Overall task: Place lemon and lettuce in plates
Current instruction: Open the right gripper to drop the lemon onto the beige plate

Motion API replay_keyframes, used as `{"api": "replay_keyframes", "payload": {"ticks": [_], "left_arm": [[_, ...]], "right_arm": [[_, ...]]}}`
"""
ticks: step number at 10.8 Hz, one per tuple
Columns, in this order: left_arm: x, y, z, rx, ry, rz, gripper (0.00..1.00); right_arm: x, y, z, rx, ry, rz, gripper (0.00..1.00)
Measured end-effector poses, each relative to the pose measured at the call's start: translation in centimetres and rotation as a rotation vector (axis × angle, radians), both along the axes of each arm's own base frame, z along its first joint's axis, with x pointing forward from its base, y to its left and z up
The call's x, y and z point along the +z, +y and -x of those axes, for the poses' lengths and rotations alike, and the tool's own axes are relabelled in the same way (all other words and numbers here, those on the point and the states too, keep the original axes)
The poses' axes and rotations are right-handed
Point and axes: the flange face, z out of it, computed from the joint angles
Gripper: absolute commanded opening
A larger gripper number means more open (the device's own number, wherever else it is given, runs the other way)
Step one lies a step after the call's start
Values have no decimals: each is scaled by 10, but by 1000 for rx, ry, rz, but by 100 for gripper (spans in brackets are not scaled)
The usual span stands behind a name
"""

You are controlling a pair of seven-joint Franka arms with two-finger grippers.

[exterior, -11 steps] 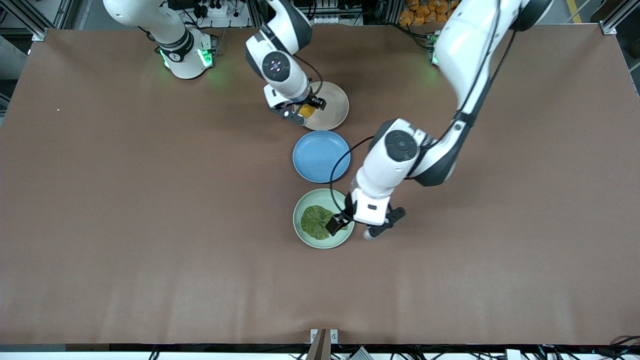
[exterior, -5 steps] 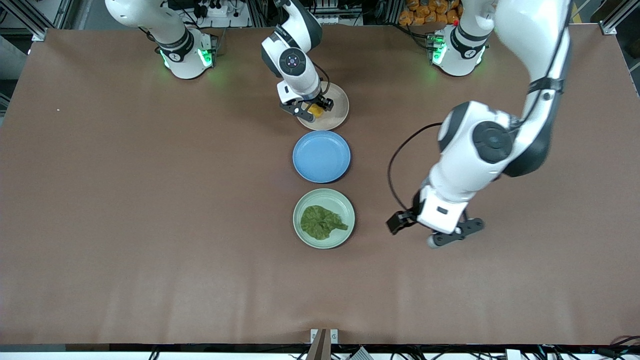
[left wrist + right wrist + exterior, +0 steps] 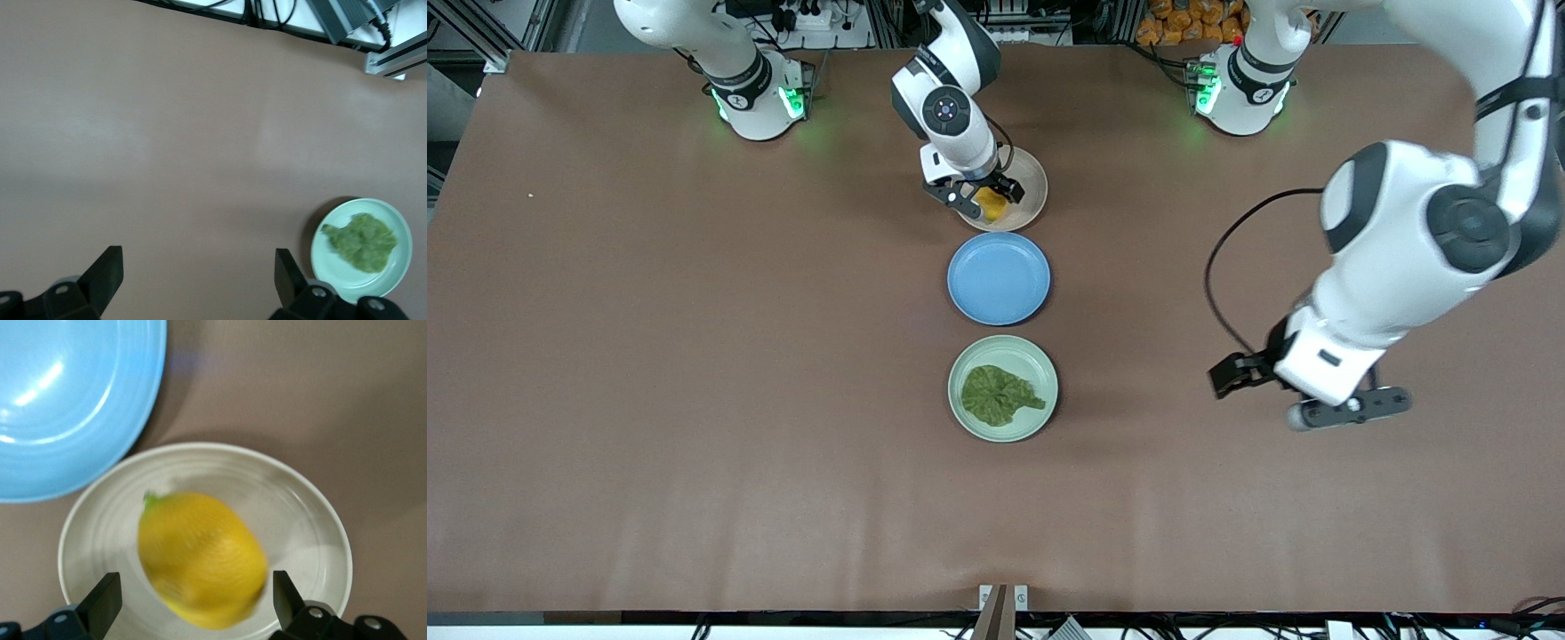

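Lemon and lettuce both sit in plates on the brown desk.

We see the lemon (image 3: 200, 560) lying in the beige plate (image 3: 1024, 188), the plate closest to the robots' bases. The right pincer (image 3: 984, 193) hangs just over it with its fingers (image 3: 100, 603) spread wide, one on each side of the lemon and not squeezing it. The lettuce (image 3: 999, 395) lies flat in the green plate (image 3: 1040, 357), nearest the front camera. A blue plate (image 3: 999, 278) sits between the two. The left pincer (image 3: 1307, 396) is up over bare desk toward the left arm's end, fingers (image 3: 103, 277) wide apart, holding nothing. We can read no writing anywhere.
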Motion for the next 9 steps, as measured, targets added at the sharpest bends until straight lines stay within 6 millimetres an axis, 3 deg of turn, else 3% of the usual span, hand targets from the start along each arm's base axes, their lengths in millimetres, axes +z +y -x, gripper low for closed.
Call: {"api": "replay_keyframes", "payload": {"ticks": [2, 5, 9], "left_arm": [[14, 33, 2, -54, 14, -23, 100], [40, 75, 9, -54, 27, -40, 100], [91, 92, 38, -50, 39, -58, 100]], "right_arm": [[1, -14, -24, -21, -22, 4, 100], [5, -60, -86, 6, -77, -8, 100], [8, -99, -128, 14, -129, 46, 100]]}}
